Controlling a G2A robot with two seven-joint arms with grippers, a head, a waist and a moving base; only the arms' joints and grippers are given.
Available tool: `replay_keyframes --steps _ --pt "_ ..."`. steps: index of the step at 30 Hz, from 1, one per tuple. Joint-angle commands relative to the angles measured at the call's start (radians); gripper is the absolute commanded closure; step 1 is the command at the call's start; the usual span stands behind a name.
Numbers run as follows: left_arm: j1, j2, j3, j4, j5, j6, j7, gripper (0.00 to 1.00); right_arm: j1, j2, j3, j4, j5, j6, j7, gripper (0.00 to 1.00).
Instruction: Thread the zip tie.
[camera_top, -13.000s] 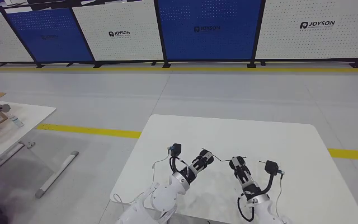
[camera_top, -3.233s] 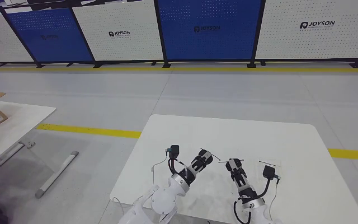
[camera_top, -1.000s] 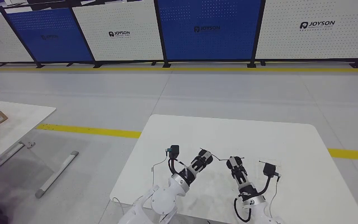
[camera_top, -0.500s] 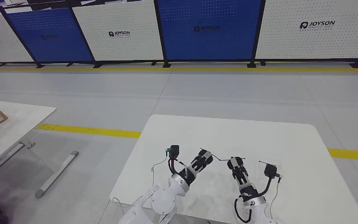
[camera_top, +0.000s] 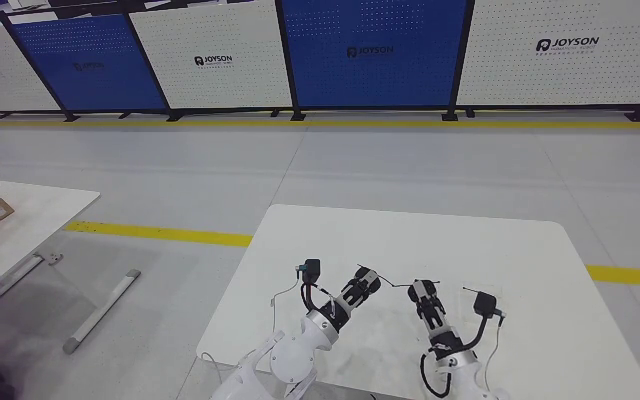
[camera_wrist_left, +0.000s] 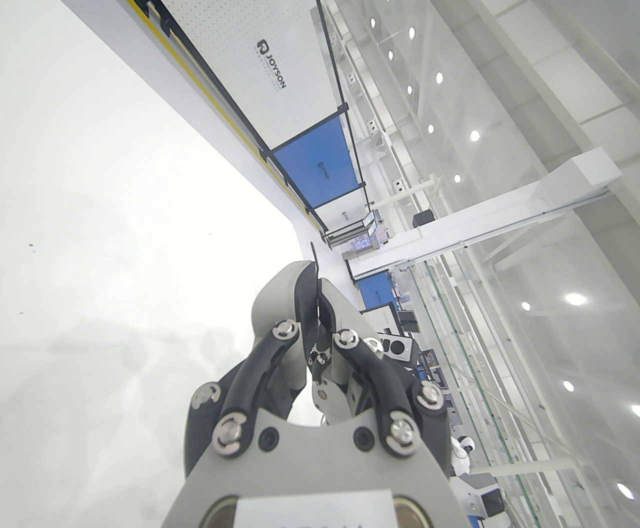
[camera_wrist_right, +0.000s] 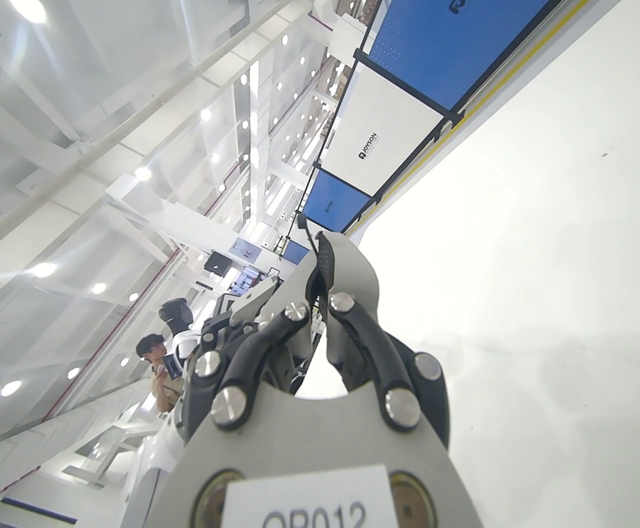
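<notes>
Left claw (camera_wrist_left: 314, 282) and right claw (camera_wrist_right: 320, 257) each pinch an end of the black zip tie (camera_wrist_left: 314, 255) above the white surface (camera_top: 400, 240).

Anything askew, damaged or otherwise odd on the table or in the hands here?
Nothing stands out. The left hand and the right hand are each shut on the black zip tie above the white table. The tie is too thin to judge for damage.
</notes>
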Motion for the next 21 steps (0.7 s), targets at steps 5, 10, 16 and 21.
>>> replay_keyframes --steps 5,10,16,21 --pt "0.000 0.000 0.000 0.000 0.000 0.000 0.000 1.00 0.002 -0.001 -0.002 0.001 0.006 -0.002 -0.004 1.00" --pt "0.000 0.000 0.000 0.000 0.000 0.000 0.000 1.00 0.000 -0.001 0.001 0.000 0.005 -0.001 -0.004 1.00" --pt "0.000 0.000 0.000 0.000 0.000 0.000 0.000 1.00 0.001 -0.002 0.000 0.003 0.008 -0.004 -0.002 1.00" --pt "0.000 0.000 0.000 0.000 0.000 0.000 0.000 1.00 0.003 -0.003 -0.003 0.007 0.009 -0.001 0.005 1.00"
